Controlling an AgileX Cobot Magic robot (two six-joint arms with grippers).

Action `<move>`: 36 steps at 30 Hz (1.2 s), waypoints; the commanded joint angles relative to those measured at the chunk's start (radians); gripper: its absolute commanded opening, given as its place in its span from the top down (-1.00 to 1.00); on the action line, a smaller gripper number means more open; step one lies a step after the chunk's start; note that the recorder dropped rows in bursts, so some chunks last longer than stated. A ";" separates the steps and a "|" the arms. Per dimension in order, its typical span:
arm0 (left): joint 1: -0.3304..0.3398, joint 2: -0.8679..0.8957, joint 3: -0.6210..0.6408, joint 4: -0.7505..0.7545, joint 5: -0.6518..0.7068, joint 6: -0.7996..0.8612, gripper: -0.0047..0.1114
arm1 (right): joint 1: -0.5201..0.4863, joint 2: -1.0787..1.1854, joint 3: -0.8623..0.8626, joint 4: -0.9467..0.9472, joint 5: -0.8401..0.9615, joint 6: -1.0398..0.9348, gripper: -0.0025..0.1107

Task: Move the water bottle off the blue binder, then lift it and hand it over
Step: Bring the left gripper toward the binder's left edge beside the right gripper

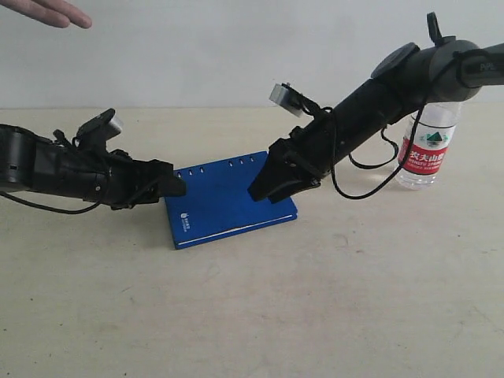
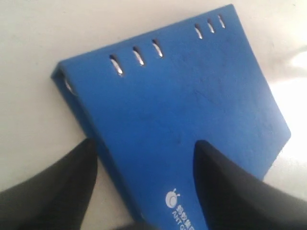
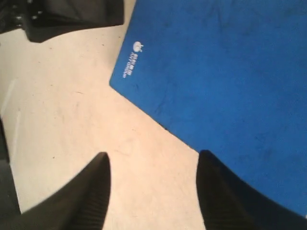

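Blue binder (image 1: 228, 201) is lying flat on the table (image 1: 315, 315), long axis running L-R across the exterior view, slotted spine edge on the far side. Water bottle (image 1: 429, 150) is standing upright on the table, already off the binder & well apart to its R, behind the R arm, which is hiding the cap.

Left gripper (image 2: 145, 146) is sitting at the binder's L end, fingers spread, one over the cover, one over bare table, edge lying btwn them. Right gripper (image 3: 153, 154) is sitting likewise at the R end, spread, holding nothing. Can't tell if any finger is touching cover or table.

Person's hand (image 1: 51, 12) is showing at the top L corner, cut off by the frame. Prob. the L arm is sitting nearer it.
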 commanded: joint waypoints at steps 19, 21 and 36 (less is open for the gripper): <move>0.025 0.196 -0.447 0.245 0.054 -0.081 0.01 | -0.007 -0.005 -0.005 0.009 -0.317 0.140 0.17; 0.025 0.240 -0.456 0.334 0.094 -0.161 0.01 | -0.007 -0.005 -0.005 0.009 -0.241 0.049 0.17; 0.023 0.274 -0.457 0.407 0.696 -0.251 0.02 | -0.009 -0.117 -0.005 -0.136 0.019 -0.059 0.17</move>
